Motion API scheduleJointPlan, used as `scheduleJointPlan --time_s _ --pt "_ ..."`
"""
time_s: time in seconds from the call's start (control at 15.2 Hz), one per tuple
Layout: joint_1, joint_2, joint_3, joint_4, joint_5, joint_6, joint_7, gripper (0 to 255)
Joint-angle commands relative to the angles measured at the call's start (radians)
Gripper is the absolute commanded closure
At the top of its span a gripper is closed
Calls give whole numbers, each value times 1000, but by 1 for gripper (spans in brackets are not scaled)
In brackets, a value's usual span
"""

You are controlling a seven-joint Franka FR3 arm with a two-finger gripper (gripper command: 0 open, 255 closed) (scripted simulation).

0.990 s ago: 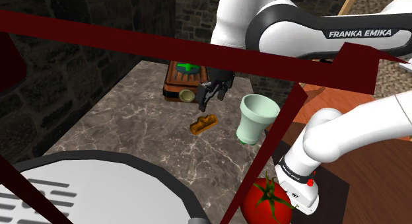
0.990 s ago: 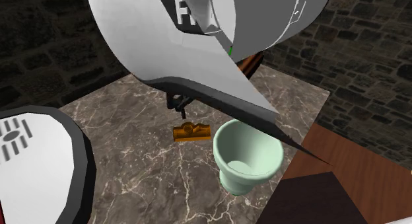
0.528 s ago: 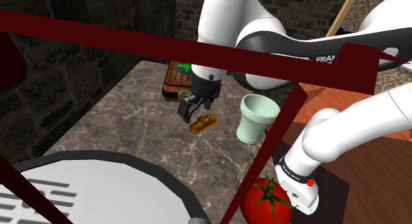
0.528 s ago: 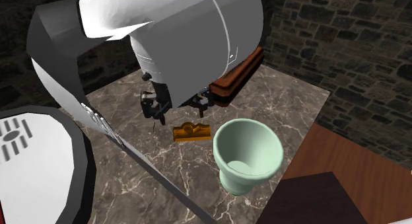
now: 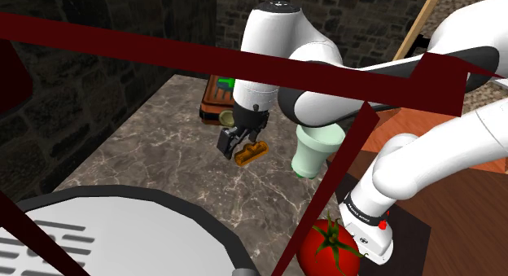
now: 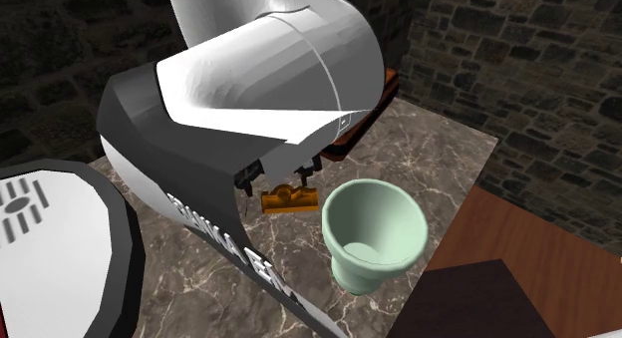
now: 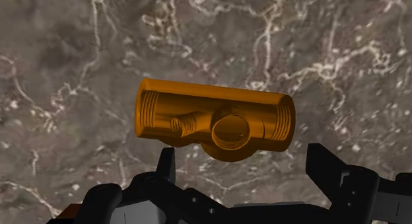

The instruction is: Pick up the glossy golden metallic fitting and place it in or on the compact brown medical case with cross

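Golden fitting (image 7: 214, 119) lay on marble worktop (image 5: 155, 156) — jaws, wide open and empty, had dropped over it; grasp looked next.

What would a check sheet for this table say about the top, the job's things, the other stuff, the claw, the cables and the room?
Surface: brown veined marble tabletop.
Job's things: golden-orange pipe fitting lying flat on the marble; brown case with a green cross beyond it, partly behind the arm.
Clutter: pale green cup beside the fitting; red tomato near the stand; large round white object with a dark rim.
Claw: open, fingers apart, over the fitting, not touching it.
Cables: nothing seen.
Surroundings: dark stone wall.
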Motion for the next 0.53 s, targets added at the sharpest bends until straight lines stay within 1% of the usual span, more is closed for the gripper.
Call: scheduleJointPlan --time_s 0.0,0.2,0.26,0.46 --pt "0 0 0 -1 0 1 0 0" --pt "0 0 0 -1 0 1 0 0" --pt "0 0 0 -1 0 1 0 255" --pt "0 0 0 -1 0 1 0 255"
